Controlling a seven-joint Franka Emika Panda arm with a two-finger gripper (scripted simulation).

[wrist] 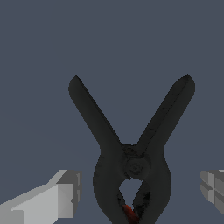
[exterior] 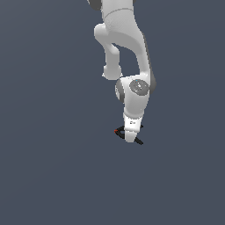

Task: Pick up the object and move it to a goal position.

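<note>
Though no writing is legible, spread fingers [wrist: 61, 197] flank the black clamp [wrist: 131, 162].

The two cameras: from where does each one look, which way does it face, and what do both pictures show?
Exterior view: off the arm, looking down at the arm and gripper over the black clamp on the grey floor.
Wrist view: on the wrist, facing the floor; the clamp lies between two open fingertips.
Shared: the clamp, its red tip, the gripper.
</note>
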